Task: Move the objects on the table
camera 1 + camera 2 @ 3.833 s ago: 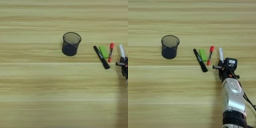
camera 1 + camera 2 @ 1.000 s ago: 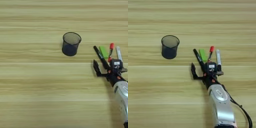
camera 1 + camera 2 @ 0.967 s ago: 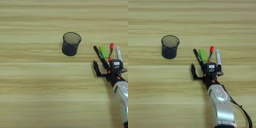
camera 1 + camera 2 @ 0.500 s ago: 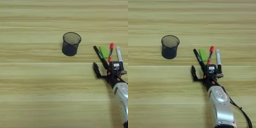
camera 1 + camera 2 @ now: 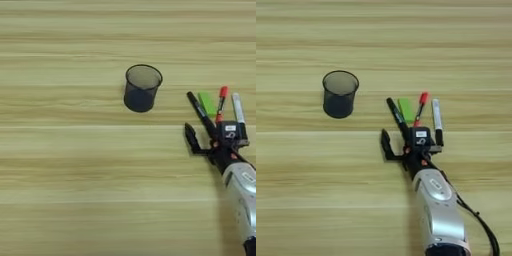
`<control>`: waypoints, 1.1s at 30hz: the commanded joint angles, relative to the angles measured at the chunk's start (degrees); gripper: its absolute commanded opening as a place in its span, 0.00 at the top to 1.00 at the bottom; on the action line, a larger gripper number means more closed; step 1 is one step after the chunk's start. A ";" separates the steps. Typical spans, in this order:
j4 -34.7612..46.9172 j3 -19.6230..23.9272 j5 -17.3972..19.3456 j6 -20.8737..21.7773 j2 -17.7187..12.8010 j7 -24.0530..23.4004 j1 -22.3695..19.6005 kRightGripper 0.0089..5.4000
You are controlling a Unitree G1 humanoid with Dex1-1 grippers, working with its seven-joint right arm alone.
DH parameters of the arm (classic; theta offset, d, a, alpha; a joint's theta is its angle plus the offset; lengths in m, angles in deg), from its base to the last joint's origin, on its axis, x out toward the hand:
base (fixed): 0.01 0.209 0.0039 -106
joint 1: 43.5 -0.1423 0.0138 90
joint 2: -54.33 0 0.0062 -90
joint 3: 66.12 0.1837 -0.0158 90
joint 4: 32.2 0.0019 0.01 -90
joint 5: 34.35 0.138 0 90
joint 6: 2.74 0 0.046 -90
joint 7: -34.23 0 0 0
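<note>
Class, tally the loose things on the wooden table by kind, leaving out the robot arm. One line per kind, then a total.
Pen cup: 1
Markers: 2, the black marker and the silver-grey marker
Red-capped pen: 1
Green block: 1
Total: 5

The wood-grain bench (image 5: pixel 301 200) carries an upright mesh cup (image 5: pixel 340 94), and to its right a black marker (image 5: pixel 396 116), green block (image 5: pixel 405 109), red-capped pen (image 5: pixel 421 105) and silver marker (image 5: pixel 436 120).
</note>
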 commanded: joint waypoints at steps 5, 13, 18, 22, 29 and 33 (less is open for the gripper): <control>0.38 0.01 -0.05 0.09 -0.69 0.17 -1.84 0.22; -0.05 0.13 -0.08 0.25 -0.88 0.25 -1.95 0.38; -0.23 0.11 -0.15 0.30 -0.93 0.28 -1.99 0.49; -0.44 0.07 -0.22 0.36 -0.98 0.33 -2.00 0.58; -0.56 -0.05 -0.19 0.46 -0.94 0.61 -1.99 0.70; -0.45 -0.11 -0.19 0.43 -0.85 0.73 -2.02 0.78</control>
